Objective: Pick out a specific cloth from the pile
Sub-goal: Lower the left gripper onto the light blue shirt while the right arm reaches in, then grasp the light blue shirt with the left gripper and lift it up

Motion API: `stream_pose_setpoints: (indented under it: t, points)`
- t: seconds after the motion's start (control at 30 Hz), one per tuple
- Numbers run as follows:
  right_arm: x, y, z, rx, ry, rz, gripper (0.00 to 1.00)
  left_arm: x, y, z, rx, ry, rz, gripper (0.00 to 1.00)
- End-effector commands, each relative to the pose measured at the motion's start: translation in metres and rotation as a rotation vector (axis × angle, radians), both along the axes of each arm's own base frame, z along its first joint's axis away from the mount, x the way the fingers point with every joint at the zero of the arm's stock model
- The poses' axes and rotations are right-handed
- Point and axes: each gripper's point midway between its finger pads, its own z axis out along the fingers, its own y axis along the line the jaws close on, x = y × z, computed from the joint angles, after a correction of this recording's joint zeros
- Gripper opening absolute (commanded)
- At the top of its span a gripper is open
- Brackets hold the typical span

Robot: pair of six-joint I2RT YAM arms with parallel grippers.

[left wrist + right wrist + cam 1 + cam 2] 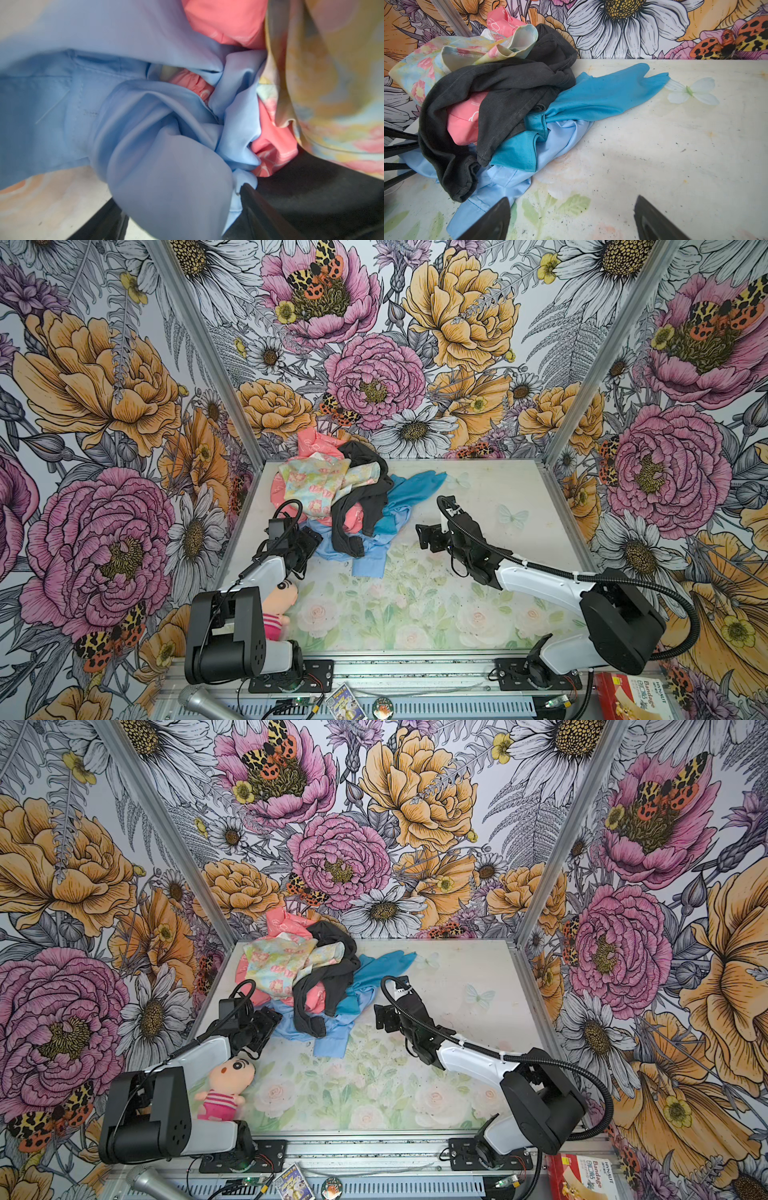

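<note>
Shirt (368, 562), sky-blue, beneath pile (316, 485) near surface's (478, 497) left edge: fold inside left tool (182, 214), grip uncertain; right tool (571, 220) wide, farther.

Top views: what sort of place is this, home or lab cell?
Likely a robot test booth, not a home: floral-print wall panels in an aluminium frame, left arm and right arm bolted to a metal rail.

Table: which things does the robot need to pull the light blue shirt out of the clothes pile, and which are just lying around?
For the job:
light blue shirt
clothes pile
left gripper, at the shirt
right gripper, open beside the pile

Just lying about:
plush doll
microphone
bandage box
picture card
round badge
</note>
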Motion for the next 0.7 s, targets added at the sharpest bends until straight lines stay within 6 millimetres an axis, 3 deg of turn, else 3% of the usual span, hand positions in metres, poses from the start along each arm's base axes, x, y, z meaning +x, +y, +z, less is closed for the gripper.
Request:
stream_pose_setpoints:
  t: [0.0, 0.17, 0.3, 0.37, 0.53, 0.67]
  points:
    - [-0.007, -0.002, 0.002, -0.006, -0.008, 0.005, 0.94, 0.012, 0.003, 0.006, 0.046, -0.052, 0.011, 0.75]
    - [-0.009, -0.007, -0.002, -0.016, -0.006, -0.005, 0.94, 0.015, -0.008, 0.007, 0.053, -0.064, -0.009, 0.54]
    - [-0.011, -0.010, -0.002, -0.022, -0.010, -0.008, 0.94, 0.016, -0.016, 0.014, 0.041, -0.113, -0.025, 0.14]
    - [-0.012, -0.011, -0.002, -0.025, -0.012, -0.012, 0.94, 0.017, -0.017, 0.019, 0.045, -0.135, -0.023, 0.00]
    - [-0.013, -0.014, -0.004, -0.029, -0.012, -0.017, 0.94, 0.018, -0.015, 0.043, 0.075, -0.207, -0.015, 0.00]
    - [-0.014, -0.016, -0.001, -0.029, -0.020, -0.022, 0.94, 0.020, -0.011, 0.075, 0.112, -0.267, -0.016, 0.00]
